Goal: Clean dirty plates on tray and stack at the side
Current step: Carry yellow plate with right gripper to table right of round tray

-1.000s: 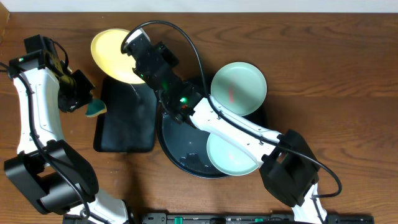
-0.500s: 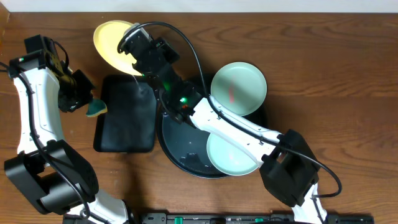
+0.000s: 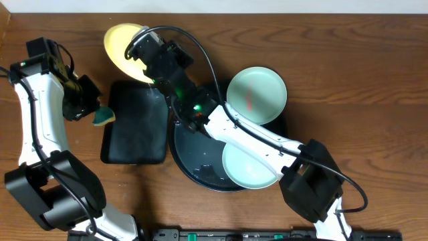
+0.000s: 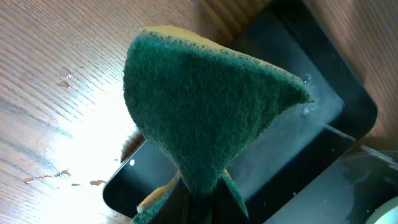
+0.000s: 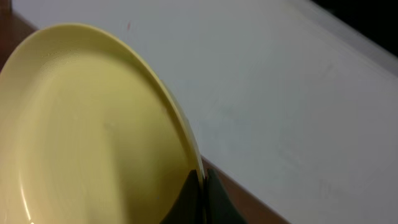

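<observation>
- Black plastic, large round tray with a raised rim [image 3: 194, 167]: sits at the table's middle; its floor has a wet sheen. Every place below is reckoned from it.
- Pale yellow round shallow plate [image 3: 120, 43]: off the tray, beyond its upper-left edge and well apart from it, above the brown wood. It is clamped at its rim. In the right wrist view the plate [image 5: 81, 130] fills the left of the frame, and its face looks clean.
- Right gripper [image 3: 142, 61]: reaches out past the tray's upper-left edge. Its fingers are pinched onto the yellow plate's rim, seen at the lower edge of its own camera [image 5: 202, 196].
- Light mint-aqua round plate with a red smear [image 3: 257, 95]: lies at the tray's upper-right edge and overhangs the rim.
- Second light mint-aqua round plate [image 3: 249, 171]: lies in the tray's lower-right part, partly under the right arm. No smear can be made out on its visible face.
- Smaller rectangular black tray [image 3: 134, 127]: just beside the round tray's left edge.
- Dark green scouring sponge with a yellow back [image 3: 102, 118]: left of the round tray, at the rectangular tray's left edge. It appears folded in the left wrist view [image 4: 205, 106].
- Left gripper [image 3: 90, 108]: left of the round tray, fingers closed on the sponge's upper end.
- Brown wood-grain tabletop [image 3: 361, 80]: surrounds the tray.
</observation>
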Action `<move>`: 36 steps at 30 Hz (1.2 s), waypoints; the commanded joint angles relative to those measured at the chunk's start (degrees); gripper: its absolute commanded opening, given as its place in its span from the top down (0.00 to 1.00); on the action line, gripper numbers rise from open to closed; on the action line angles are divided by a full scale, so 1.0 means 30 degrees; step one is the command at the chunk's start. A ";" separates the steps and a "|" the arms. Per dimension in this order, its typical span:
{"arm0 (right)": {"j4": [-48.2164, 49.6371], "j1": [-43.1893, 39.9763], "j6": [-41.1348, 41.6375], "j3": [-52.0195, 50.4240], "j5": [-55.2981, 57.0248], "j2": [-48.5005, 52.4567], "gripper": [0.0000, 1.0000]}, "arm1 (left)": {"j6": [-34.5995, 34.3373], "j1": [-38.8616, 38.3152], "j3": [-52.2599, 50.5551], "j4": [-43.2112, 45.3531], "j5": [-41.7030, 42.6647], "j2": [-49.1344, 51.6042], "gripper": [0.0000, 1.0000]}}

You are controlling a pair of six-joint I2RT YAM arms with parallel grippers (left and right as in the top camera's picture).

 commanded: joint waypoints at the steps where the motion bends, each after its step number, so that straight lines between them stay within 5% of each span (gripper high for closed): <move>1: -0.0911 0.0364 0.0911 0.0277 0.0226 -0.0197 0.99 | 0.0182 0.0066 0.0393 -0.0095 0.0233 -0.0415 0.93; 6: -0.3519 0.0175 0.4444 0.0284 -0.0627 -0.0328 0.99 | 0.0182 0.0066 0.0357 -0.0095 0.0233 -0.0415 0.93; 17: -1.2495 -0.2718 1.1803 0.0284 -0.9136 -0.2871 0.99 | 0.0525 -0.1107 0.0306 -0.0146 0.0007 -0.0415 0.93; 26: -2.0087 -0.5872 1.2386 -0.0051 -1.0688 -0.2718 0.99 | 0.0743 -0.3570 0.0306 0.0095 -0.0925 -0.0415 0.93; 36: -1.9081 -0.5603 1.2393 -0.2863 -1.1497 -0.2229 0.99 | 0.0678 -0.4809 0.0306 0.0255 -0.0918 -0.0415 0.92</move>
